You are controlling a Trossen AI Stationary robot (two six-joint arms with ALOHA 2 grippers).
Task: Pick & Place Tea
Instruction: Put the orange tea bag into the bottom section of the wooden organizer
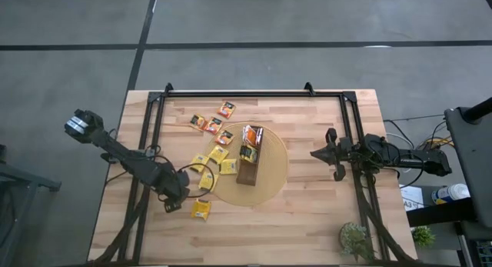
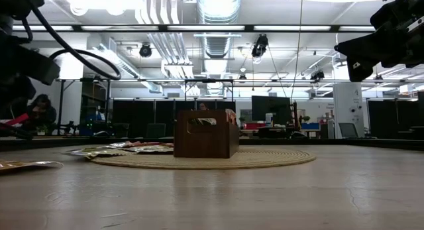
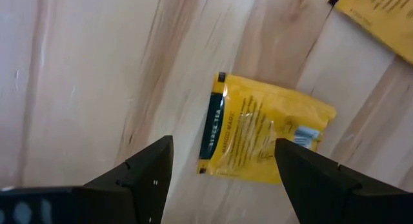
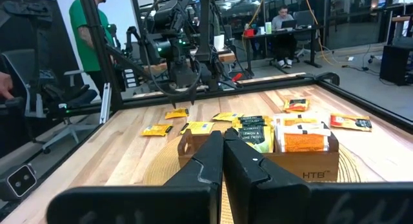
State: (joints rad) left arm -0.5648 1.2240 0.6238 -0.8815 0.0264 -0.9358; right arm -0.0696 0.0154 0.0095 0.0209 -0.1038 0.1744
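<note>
My left gripper [image 1: 177, 201] [image 3: 224, 144] is open and hovers over the near-left part of the table. A yellow tea sachet [image 3: 264, 130] [image 1: 201, 209] lies flat on the wood below and ahead of its fingers, untouched. More yellow and orange sachets [image 1: 215, 144] lie scattered left of the dark-brown tray [image 1: 250, 165] [image 2: 207, 140]. The tray stands on the round tan disc [image 1: 269, 178] and holds several sachets [image 4: 284, 135] upright in its far end. My right gripper [image 1: 327, 153] [image 4: 222, 146] is shut and waits in the air right of the disc, pointing at the tray.
Black frame rails [image 1: 254, 91] run along the table's far, left and right sides. A small plant [image 1: 355, 240] stands at the near-right corner. Bare wood lies near and right of the disc. A person in a green shirt [image 4: 90, 30] stands beyond the table.
</note>
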